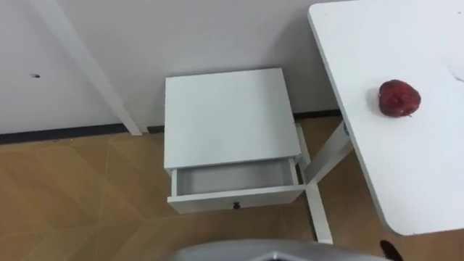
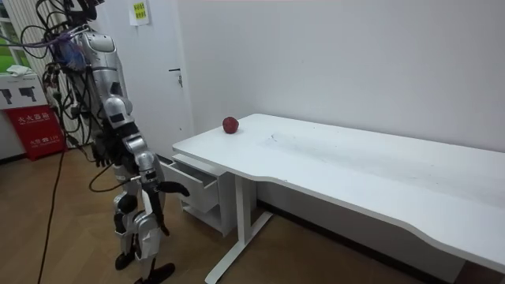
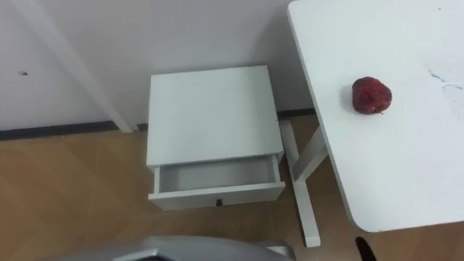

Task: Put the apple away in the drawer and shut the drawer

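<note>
A dark red apple (image 1: 399, 98) lies on the white desk (image 1: 406, 174) to my right, near its far left corner; it shows too as the apple (image 2: 230, 125) in the room view. Ahead of me a small white cabinet (image 1: 228, 116) stands against the wall. Its drawer (image 1: 235, 179) is pulled out and holds nothing; a small dark knob (image 1: 236, 205) sits on its front. I stand a step back from the cabinet. My right hand (image 2: 175, 189) hangs low in front of me, short of the drawer, fingers relaxed and holding nothing. My left hand (image 2: 101, 154) is at my other side.
The desk's white leg and foot (image 1: 319, 210) stand right beside the cabinet. A white door frame runs down the wall on the left. Wooden floor (image 1: 80, 196) stretches left of the cabinet. A red box (image 2: 30, 122) stands off to my left.
</note>
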You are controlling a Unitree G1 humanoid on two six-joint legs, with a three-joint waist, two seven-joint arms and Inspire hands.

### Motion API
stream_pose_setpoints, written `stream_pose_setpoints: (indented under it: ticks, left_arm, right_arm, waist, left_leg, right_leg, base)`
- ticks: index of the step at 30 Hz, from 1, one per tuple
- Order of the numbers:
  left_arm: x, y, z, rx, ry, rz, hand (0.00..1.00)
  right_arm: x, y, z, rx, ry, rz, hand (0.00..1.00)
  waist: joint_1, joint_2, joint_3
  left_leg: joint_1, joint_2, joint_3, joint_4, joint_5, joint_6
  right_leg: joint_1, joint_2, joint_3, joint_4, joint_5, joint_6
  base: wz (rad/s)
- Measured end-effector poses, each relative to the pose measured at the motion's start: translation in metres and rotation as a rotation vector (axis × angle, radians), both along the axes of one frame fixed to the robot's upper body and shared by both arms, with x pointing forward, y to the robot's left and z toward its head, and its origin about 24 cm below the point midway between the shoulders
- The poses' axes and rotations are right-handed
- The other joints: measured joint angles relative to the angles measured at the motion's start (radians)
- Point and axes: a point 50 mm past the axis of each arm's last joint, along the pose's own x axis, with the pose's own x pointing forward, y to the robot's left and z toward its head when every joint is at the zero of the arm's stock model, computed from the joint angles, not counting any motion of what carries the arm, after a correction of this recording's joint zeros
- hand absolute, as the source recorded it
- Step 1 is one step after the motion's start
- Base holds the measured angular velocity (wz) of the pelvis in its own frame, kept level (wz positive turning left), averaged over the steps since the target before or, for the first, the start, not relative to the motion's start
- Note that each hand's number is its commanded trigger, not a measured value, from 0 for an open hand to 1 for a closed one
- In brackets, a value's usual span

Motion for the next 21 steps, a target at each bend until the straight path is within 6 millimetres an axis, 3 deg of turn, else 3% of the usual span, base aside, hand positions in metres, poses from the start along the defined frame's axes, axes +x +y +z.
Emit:
stream_pose_setpoints:
  ticks: [8,11,17,21]
  left_arm:
    - [0.005,0.017,0.006,0.051,-0.035,0.001,0.00]
    - [0.007,0.023,0.009,0.070,-0.048,0.007,0.00]
    - [0.012,0.025,0.010,0.073,-0.073,-0.006,0.00]
    - [0.014,0.027,0.012,0.080,-0.089,-0.018,0.00]
  right_arm:
    - [0.007,-0.024,0.014,-0.057,0.034,-0.157,0.00]
    - [0.007,-0.034,0.019,-0.067,0.048,-0.222,0.00]
    - [0.018,-0.070,0.046,-0.191,0.031,-0.319,0.00]
    - [0.042,-0.097,0.081,-0.359,0.053,-0.293,0.00]
  waist:
    - [-0.021,-0.011,-0.0055]
    - [-0.023,-0.018,-0.0030]
    - [-0.036,-0.022,0.0003]
    - [-0.045,-0.026,0.0049]
  left_leg:
    - [-0.035,0.001,0.018,0.008,0.000,0.001]
    - [-0.035,0.001,0.024,0.008,0.000,0.001]
    - [-0.028,0.003,0.036,0.006,0.001,0.002]
    - [-0.037,0.002,0.041,0.001,0.002,0.004]
  right_leg:
    - [-0.041,-0.001,0.024,0.019,-0.001,0.002]
    - [-0.052,-0.001,0.025,0.028,-0.001,0.002]
    - [-0.055,0.000,0.036,0.032,-0.001,0.002]
    - [-0.074,0.003,0.053,0.027,-0.004,0.006]
  base:
    - [-0.05]
    - [-0.06]
    - [-0.06]
    - [-0.07]
